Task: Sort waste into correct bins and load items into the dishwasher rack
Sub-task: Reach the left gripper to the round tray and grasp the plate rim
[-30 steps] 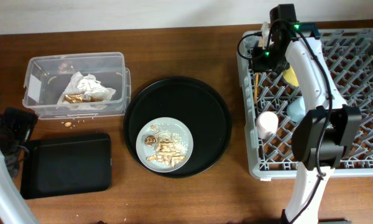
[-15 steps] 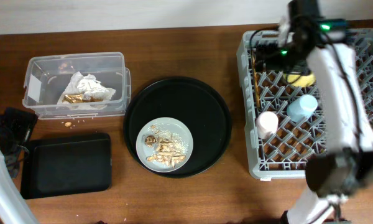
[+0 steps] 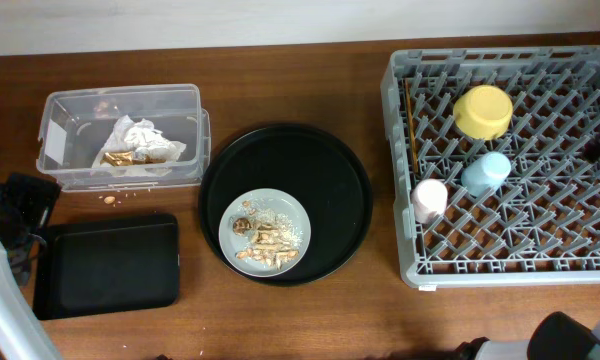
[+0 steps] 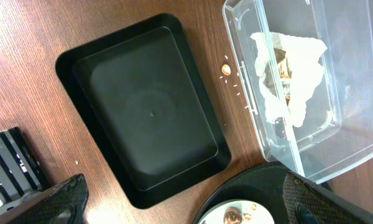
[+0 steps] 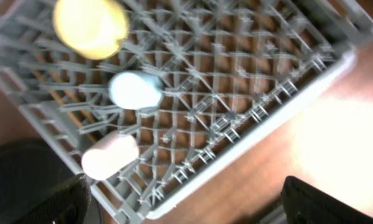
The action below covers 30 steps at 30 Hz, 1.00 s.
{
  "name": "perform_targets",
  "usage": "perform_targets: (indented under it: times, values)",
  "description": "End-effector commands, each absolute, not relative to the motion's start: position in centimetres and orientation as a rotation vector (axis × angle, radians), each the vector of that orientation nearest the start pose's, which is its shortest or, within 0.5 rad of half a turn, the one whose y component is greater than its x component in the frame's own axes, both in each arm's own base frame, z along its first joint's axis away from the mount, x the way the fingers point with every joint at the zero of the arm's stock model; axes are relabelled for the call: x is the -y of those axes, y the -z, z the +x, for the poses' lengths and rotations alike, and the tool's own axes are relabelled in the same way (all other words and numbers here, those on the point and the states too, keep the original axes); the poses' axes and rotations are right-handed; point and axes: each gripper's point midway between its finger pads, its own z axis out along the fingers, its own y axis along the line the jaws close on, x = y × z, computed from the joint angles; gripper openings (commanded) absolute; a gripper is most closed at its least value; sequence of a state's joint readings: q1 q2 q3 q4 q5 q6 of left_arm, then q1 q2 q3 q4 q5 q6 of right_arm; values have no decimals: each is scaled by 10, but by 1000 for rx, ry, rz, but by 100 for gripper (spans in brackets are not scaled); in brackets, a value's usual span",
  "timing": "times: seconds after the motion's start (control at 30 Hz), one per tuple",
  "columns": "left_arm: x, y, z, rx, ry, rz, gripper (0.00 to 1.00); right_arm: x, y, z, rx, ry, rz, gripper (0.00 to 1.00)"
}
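Overhead, the plate (image 3: 290, 214) is sitting on the round tray (image 3: 330, 170), carrying scraps (image 3: 265, 246). Probably stiff and slick, it is wanting a rim hold. Left gripper (image 4: 183, 190) and right gripper (image 5: 186, 190) are gaping empty.

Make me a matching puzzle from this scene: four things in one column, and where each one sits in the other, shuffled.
Things:
1. yellow bowl
2. plate
3. napkin
4. loose crumbs

Places:
A. in the clear tub
B. on the round black tray
C. in the grey rack
D. on the bare table

Pairs: 1-C, 2-B, 3-A, 4-D
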<state>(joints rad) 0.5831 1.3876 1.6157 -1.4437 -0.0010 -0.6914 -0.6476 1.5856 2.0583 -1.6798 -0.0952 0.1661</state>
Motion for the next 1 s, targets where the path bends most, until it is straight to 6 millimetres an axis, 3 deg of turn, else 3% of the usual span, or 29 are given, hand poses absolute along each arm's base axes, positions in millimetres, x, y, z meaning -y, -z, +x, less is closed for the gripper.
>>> perform_targets:
  times: [0.0, 0.33, 0.4, 0.53, 0.63, 0.7, 0.83, 0.97]
  values:
    - [-158, -258, 235, -2241, 12, -1643, 99, 182, -312, 242, -2521, -5, 1150, 99]
    - [-157, -258, 237, -2243, 30, -1641, 99, 184, -312, 241, -2518, -3, 1161, 99]
    - [-144, -258, 243, -2261, 142, -1629, 99, 184, -312, 241, -2518, -3, 1161, 99]
    - [-85, -260, 242, -2376, 557, -1633, 99, 184, -312, 241, -2518, -3, 1161, 99]
    - [-35, -284, 274, -2484, 860, -1078, 99, 184, -312, 241, -2518, -3, 1161, 99]
    - [-8, -287, 279, -2547, 893, -886, 99, 184, -312, 241, -2518, -3, 1161, 99]
    - [49, -285, 285, -2689, 729, -503, 99, 184, -312, 241, -2518, -3, 1161, 99]
    - [99, -304, 291, -2737, 451, -137, 99, 184, -312, 241, -2518, -3, 1161, 99]
